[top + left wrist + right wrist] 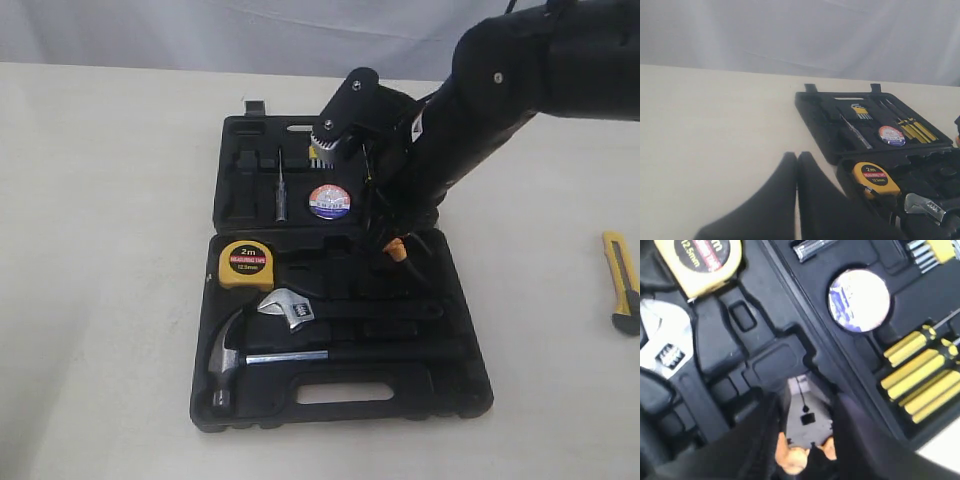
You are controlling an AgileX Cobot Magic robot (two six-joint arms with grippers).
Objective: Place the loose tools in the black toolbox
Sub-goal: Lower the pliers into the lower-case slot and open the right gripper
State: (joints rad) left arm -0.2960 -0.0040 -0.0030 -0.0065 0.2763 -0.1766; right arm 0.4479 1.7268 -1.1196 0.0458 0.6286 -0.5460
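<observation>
The black toolbox [470,390] lies open mid-table. The yellow "2m" tape measure [245,262] sits in the near half. The labelled black tape roll [329,201] rests in the far half. My right gripper [390,235] hangs over the near half's far right corner, shut on the orange-and-black-handled pliers [805,415], whose grey head points down at a recess. The yellow-and-black utility knife [622,282] lies on the table, far right. In the left wrist view my left gripper [797,156] is shut and empty, left of the toolbox [812,112]. It is out of the exterior view.
A steel claw hammer [235,355] and an adjustable wrench [290,308] fill the near half's recesses. Thin yellow-handled screwdrivers [920,385] lie in the far half beside the tape roll [859,300]. The right arm hides the far half's right side.
</observation>
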